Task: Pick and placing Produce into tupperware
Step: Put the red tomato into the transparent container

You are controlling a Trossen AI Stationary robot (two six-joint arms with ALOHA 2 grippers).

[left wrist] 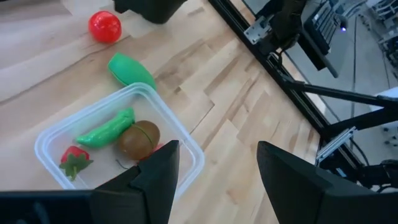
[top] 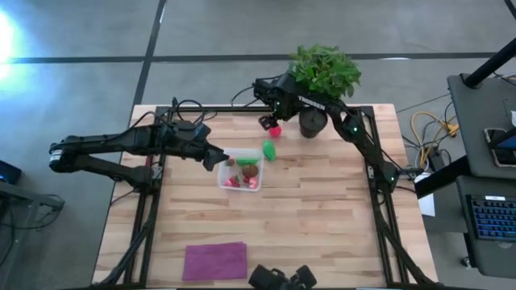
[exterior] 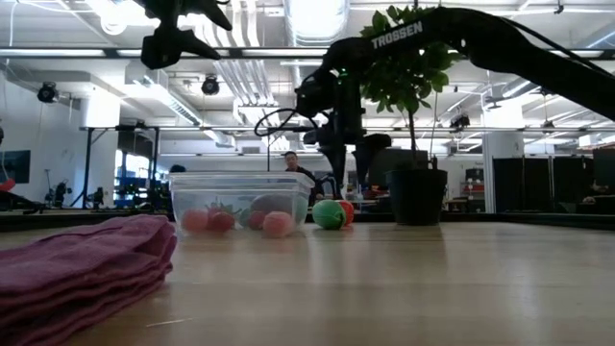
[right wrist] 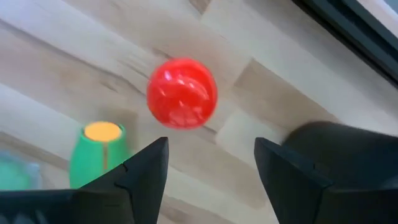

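Note:
The clear tupperware (top: 240,169) (left wrist: 59,134) stands mid-table and holds a long green pod (left wrist: 106,127), a brown kiwi ball (left wrist: 139,140) and red pieces (top: 233,182). A green oval piece (top: 268,150) (right wrist: 99,155) lies on the wood just beyond its far right corner. A red ball (top: 275,130) (right wrist: 181,93) rests farther toward the far edge. My left gripper (top: 219,159) (left wrist: 217,168) hovers open over the tupperware's left rim, raised above it. My right gripper (top: 268,122) (right wrist: 211,165) is open just above and beside the red ball, apart from it.
A leafy potted plant (top: 322,76) stands at the far edge, right beside my right gripper. A folded purple cloth (top: 214,260) (exterior: 77,259) lies near the near edge. Black frame rails (top: 153,201) run along the table's sides. Bare wood spreads right of the tupperware.

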